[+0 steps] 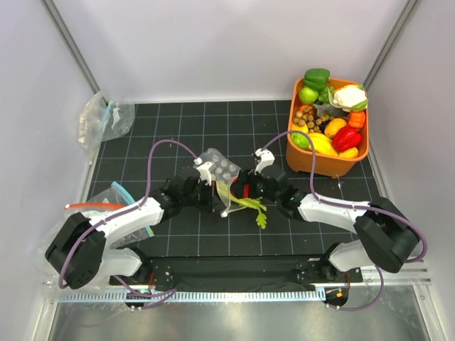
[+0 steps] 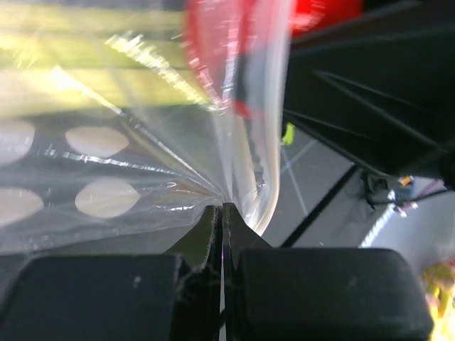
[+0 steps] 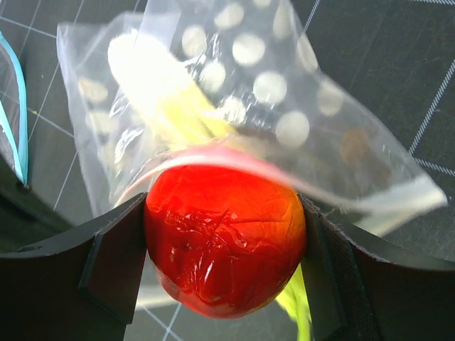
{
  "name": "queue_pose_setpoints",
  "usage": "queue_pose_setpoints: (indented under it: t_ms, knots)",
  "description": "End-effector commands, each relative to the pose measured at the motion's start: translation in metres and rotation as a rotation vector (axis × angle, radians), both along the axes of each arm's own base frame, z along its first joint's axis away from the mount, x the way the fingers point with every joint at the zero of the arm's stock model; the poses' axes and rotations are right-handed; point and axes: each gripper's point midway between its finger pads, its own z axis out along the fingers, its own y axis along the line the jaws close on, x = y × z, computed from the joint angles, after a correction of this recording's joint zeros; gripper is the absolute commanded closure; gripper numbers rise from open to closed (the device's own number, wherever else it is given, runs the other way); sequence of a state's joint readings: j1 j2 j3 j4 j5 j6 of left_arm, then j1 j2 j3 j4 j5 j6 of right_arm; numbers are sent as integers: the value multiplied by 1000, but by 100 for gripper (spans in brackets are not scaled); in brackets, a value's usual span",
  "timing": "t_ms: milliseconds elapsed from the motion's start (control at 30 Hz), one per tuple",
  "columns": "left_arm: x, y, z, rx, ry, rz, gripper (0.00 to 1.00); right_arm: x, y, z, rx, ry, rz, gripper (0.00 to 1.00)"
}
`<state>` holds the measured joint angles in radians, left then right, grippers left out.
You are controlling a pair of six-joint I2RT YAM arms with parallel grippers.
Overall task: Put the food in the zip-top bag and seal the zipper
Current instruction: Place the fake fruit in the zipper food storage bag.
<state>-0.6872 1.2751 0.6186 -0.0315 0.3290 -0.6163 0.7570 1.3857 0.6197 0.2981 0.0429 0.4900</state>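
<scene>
In the right wrist view, a glossy red toy vegetable [image 3: 224,245] fills the bottom centre of the frame. It is clamped between the two black fingers [image 3: 106,266] of the right gripper [image 3: 225,220], which are spread wide to its full breadth and touch it on both sides. Just behind it the mouth of the dotted bag [image 3: 284,92] is seen, with the pale zipper strip [image 3: 414,200] arching over the top of the red piece. The front of the red piece is outside the mouth; how far its back has entered cannot be told. Inside the bag, towards the upper left, the pale stalk of the celery [image 3: 160,89] is seen through the plastic.

In the left wrist view, the fingers [image 2: 106,291] of the left gripper [image 2: 222,213] are pressed together at the bottom centre, and a fold of the bag's plastic is pinched between their tips.

From above, both grippers are met at mid-frame over the black gridded mat [image 1: 213,128]. The celery's leafy end is left sticking out of the bag towards the lower centre. At the left edge a bag with a red-orange strip [image 1: 99,206] is laid, and in the upper left a bag with a teal strip [image 1: 106,117]. Farthest away, in the upper right, an orange basket [image 1: 323,165] is heaped with toy produce [image 1: 334,117].
</scene>
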Motion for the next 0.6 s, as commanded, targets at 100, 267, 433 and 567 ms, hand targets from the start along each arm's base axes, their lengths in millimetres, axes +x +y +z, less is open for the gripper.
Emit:
queue_pose_setpoints:
  t_ms: [100, 267, 433, 567]
  knots:
    - [-11, -25, 43, -169, -120, -123, 100, 17, 7, 34, 112, -164, -23, 46]
    - [-20, -32, 59, -252, -138, -179, 100, 18, 7, 39, 170, -202, -38, 43]
    - [-28, -36, 69, -308, -149, -225, 100, 8, 17, 43, 280, -234, 18, 41]
    - [-31, -37, 73, -330, -154, -243, 100, 4, 27, 37, 316, -210, 59, 24]
